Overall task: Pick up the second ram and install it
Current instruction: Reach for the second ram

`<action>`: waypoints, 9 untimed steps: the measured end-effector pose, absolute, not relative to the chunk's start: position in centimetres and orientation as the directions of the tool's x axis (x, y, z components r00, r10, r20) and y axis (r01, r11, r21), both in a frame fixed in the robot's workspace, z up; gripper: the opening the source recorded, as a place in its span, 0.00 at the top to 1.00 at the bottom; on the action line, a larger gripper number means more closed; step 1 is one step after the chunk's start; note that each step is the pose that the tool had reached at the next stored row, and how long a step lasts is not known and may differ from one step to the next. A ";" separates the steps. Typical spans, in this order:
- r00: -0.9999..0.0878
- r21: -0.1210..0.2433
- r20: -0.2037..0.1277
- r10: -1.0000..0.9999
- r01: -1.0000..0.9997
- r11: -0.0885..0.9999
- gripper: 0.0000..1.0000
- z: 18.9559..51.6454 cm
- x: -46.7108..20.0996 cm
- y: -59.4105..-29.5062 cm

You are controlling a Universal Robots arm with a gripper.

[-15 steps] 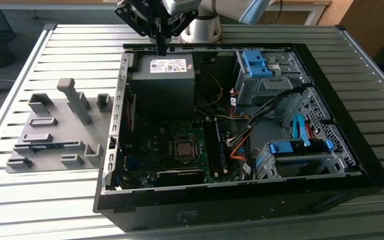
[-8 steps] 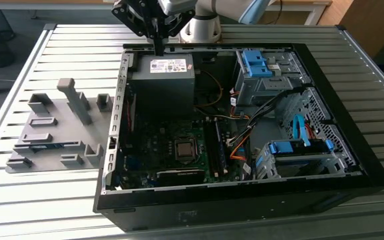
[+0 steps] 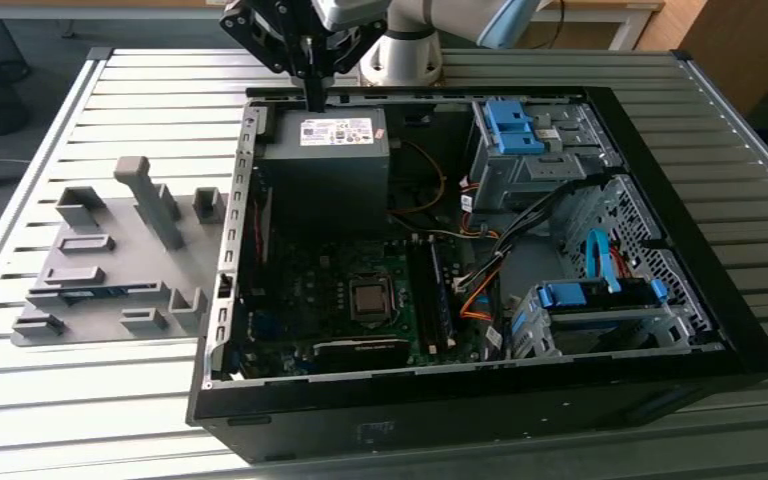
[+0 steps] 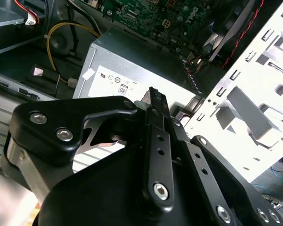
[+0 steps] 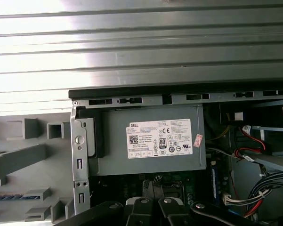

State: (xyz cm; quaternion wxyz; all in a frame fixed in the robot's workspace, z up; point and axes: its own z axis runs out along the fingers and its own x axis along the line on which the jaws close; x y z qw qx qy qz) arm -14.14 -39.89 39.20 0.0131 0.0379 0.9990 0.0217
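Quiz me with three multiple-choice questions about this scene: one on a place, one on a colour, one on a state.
1. The gripper hangs above: A) gray holder tray, B) power supply, C) loose cables.
2. The drive brackets are: A) blue, B) red, C) yellow.
3. The computer case is: A) closed, B) upside down, C) open.
Answers: 1 B, the gripper sits over the labelled power supply at the case's far end; 2 A, both brackets look bright blue; 3 C, the motherboard lies exposed inside.
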 end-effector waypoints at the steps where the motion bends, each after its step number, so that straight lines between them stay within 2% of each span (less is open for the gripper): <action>1: -0.997 0.044 -0.024 0.076 0.075 0.996 0.89 39.2 -14.2 -39.9; 9: -0.997 0.044 -0.024 0.076 0.075 0.996 0.89 39.2 -14.3 -39.9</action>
